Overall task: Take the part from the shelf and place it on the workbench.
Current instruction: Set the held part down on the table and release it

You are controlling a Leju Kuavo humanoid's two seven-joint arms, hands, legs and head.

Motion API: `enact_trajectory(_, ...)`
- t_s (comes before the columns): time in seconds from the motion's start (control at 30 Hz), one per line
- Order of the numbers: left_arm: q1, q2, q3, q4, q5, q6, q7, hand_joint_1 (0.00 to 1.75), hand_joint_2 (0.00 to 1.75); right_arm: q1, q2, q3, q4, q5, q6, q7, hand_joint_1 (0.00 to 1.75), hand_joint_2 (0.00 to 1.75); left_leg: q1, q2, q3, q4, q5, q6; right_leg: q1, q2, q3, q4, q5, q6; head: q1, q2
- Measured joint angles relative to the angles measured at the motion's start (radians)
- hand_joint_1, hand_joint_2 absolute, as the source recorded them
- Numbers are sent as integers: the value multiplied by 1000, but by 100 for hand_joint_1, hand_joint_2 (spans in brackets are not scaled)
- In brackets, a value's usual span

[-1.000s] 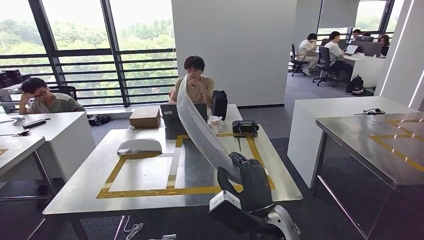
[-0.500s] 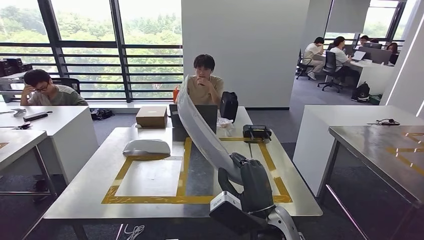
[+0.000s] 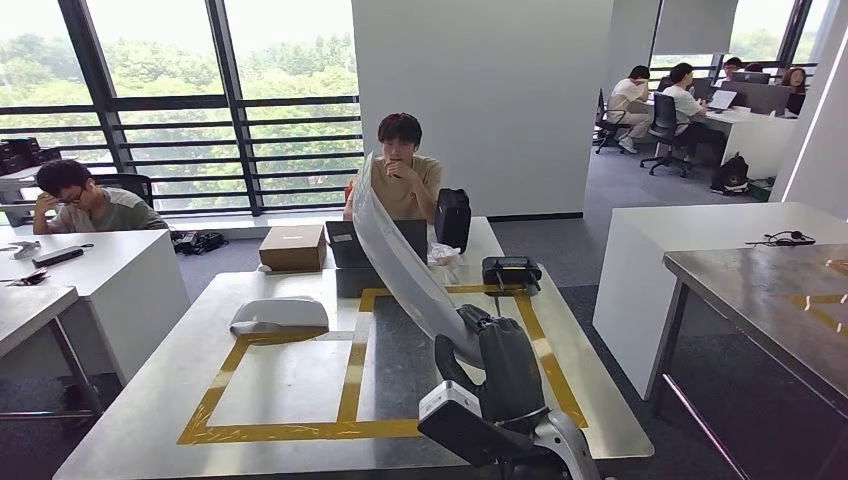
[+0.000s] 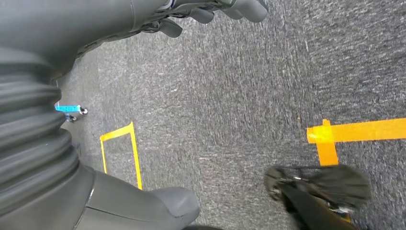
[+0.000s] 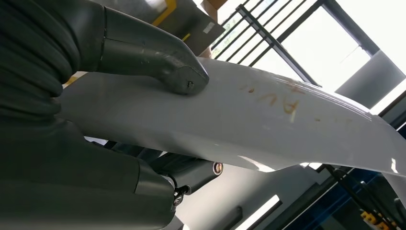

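Facing a steel workbench (image 3: pixel 200 385) edged by yellow tape (image 3: pixel 345 385), windows (image 3: pixel 170 110) behind.

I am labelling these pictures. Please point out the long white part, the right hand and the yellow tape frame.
long white part (image 3: pixel 400 265), head view, middle of panel.
right hand (image 3: pixel 500 365), head view, dark back.
yellow tape frame (image 3: pixel 300 430), head view, near strip.

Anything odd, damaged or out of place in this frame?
Only one thing: the long white part gripped by the right hand carries faint brownish scrawled marks on its surface, seen from the right wrist. Otherwise nothing stands out.
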Motion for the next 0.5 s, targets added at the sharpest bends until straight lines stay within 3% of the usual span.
enact_trajectory(0.13, 2, 1, 0, 0, -1, 0, 0, 0, 175, 0, 0, 0, 2, 0, 0, 0, 175, 175, 1, 2, -2, -39, 21, -2, -2, 1, 17, 0, -14, 3, 0, 0)
enact_trajectory(0.17, 2, 2, 0, 0, -1, 0, 0, 0, 175, 0, 0, 0, 3, 0, 0, 0, 175, 175, 1, 2, 4, -61, 35, -2, -2, 1, 22, 0, -17, 4, 0, 0)
enact_trajectory(0.2, 2, 2, 0, 0, -1, 0, 0, 0, 175, 0, 0, 0, 3, 0, 0, 0, 175, 175, 2, 3, 19, -111, 75, -1, -3, 1, 30, 0, -24, 6, 0, 0)
enact_trajectory(0.27, 2, 3, 0, 1, -2, 0, 2, 0, 175, -3, 0, 0, 5, 0, 0, 0, 175, 175, 2, 7, 57, -234, 164, 18, 0, 0, 54, 4, -52, 23, 0, 0)
enact_trajectory(0.3, 2, 2, 0, 1, -4, 0, 3, 0, 175, -4, 0, 0, 7, 0, 0, 0, 175, 175, 2, 8, 74, -278, 194, 29, 2, -1, 60, 13, -63, 31, 1, 0)
enact_trajectory(0.33, 2, 2, 0, 2, -6, 0, 4, 0, 175, -6, 0, 1, 8, 0, 0, -1, 175, 175, 3, 8, 84, -292, 197, 43, 3, -1, 54, 37, -68, 40, 1, 0)
enact_trajectory(0.4, 1, 3, 0, 1, -9, -2, 4, 0, 175, -8, 0, 1, 11, -2, 0, -2, 175, 175, 5, 6, 100, -294, 186, 57, 1, -3, -4, 139, -79, 49, 3, 0)
enact_trajectory(0.47, 1, 6, 0, 1, -9, -5, 5, 0, 175, -6, 0, 1, 17, -3, 0, -3, 175, 175, 4, 4, 114, -294, 170, 62, -1, -3, -95, 263, -127, 56, 3, 0)
enact_trajectory(0.5, 1, 6, 0, 1, -10, -6, 6, 0, 175, -3, 0, 2, 21, -3, 0, -2, 175, 175, 4, 3, 123, -294, 161, 62, -1, -3, -129, 298, -151, 57, 3, 0)
